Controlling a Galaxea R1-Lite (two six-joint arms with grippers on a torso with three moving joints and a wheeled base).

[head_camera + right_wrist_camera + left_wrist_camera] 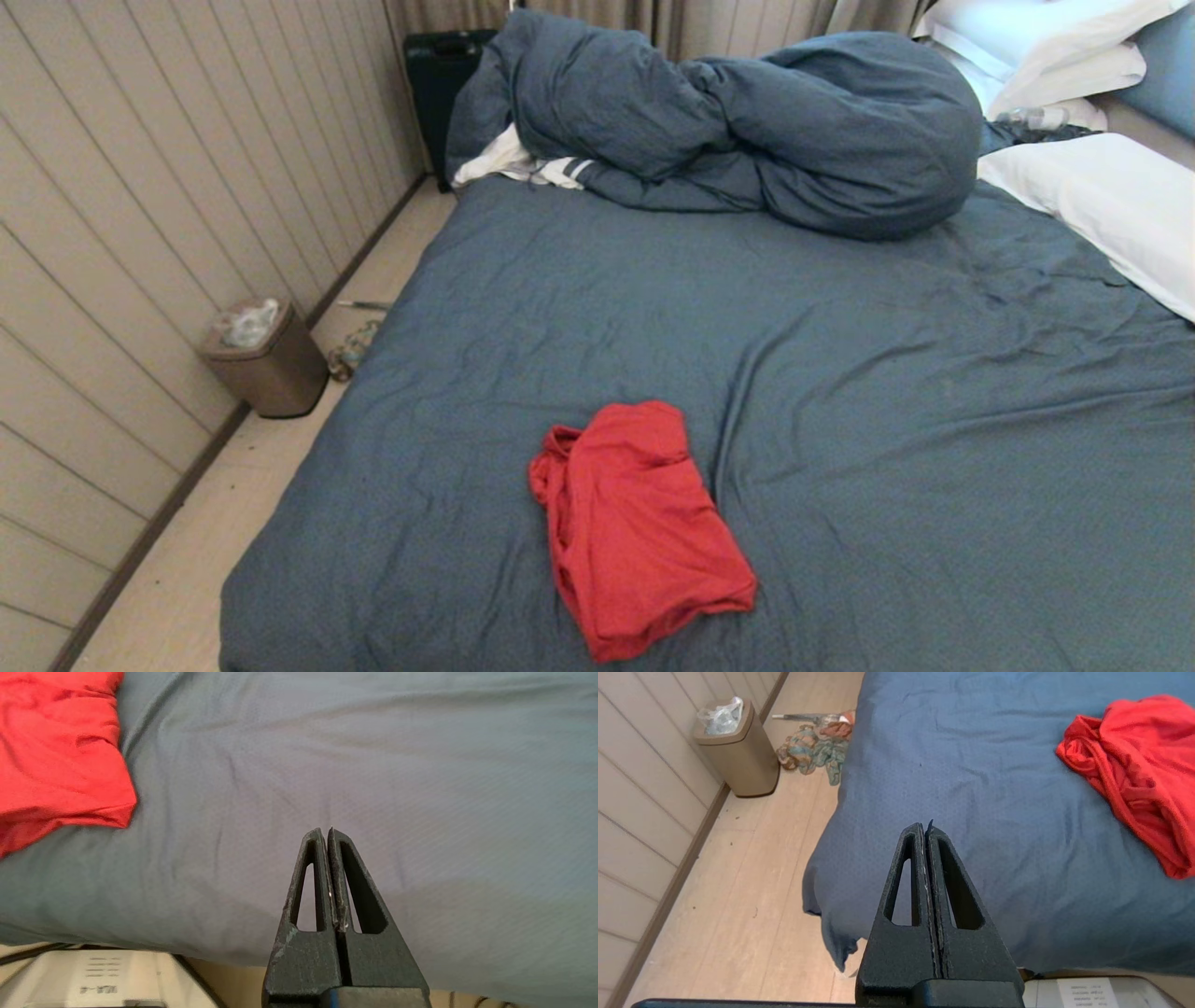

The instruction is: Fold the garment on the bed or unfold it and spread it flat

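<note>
The red garment (635,527) lies folded into a rough rectangle near the front of the bed (840,373), plain red side up; no print shows. It also appears as the garment (1139,774) in the left wrist view and the garment (56,756) in the right wrist view. My left gripper (925,828) hangs shut and empty over the bed's front left corner, well apart from the shirt. My right gripper (325,833) is shut and empty above bare sheet to the shirt's right. Neither arm shows in the head view.
A bunched blue-grey duvet (747,121) lies at the back with a white striped cloth (523,163) under it, and white pillows (1102,196) at the right. A brown bin (261,359) and a heap of cloth (815,749) sit on the floor by the panelled wall.
</note>
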